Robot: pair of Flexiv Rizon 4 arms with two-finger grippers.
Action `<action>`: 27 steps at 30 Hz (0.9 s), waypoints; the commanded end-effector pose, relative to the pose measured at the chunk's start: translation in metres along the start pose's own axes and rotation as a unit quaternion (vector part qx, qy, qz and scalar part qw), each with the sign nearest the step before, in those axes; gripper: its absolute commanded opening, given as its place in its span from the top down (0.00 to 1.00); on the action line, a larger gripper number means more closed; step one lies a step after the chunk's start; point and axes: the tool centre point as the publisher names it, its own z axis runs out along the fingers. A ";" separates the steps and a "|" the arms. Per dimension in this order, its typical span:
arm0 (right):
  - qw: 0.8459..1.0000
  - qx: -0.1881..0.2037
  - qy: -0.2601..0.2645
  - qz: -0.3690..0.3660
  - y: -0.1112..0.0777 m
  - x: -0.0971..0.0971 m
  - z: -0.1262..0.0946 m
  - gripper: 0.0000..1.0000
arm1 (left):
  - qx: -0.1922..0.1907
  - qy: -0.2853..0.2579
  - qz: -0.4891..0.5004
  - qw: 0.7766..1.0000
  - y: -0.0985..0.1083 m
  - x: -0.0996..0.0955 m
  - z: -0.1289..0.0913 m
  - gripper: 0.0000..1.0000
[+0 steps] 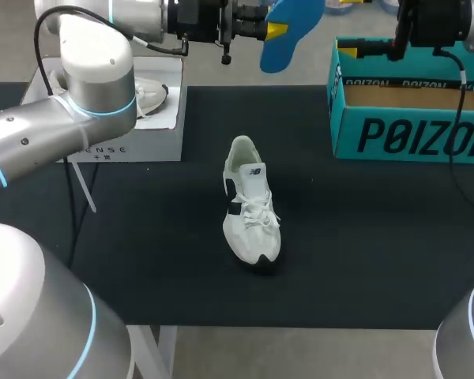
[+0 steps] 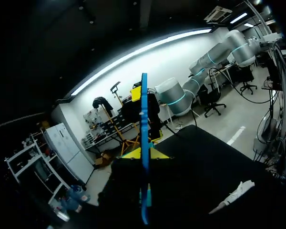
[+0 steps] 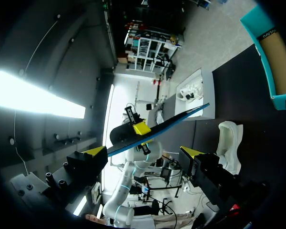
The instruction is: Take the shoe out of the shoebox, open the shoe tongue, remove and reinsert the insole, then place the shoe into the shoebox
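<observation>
While the surface (image 1: 142,276) is carrying the teal shoebox (image 1: 411,134) behind and right of the white shoe (image 1: 251,209), the blue insole (image 1: 283,49) is hanging high behind the shoe, the left tool (image 2: 146,153) is clamping it, and the right tool (image 3: 144,152) is hovering released.

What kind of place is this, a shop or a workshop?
Most likely a robot test lab: two robot arms at a black table with a white shoe and a teal shoebox, and the left claw holds a blue insole.
</observation>
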 end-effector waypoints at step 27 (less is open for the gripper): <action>1.000 0.000 0.000 0.000 0.001 -0.001 0.002 0.00 | -0.083 0.009 0.468 0.880 -0.016 0.006 -0.002 1.00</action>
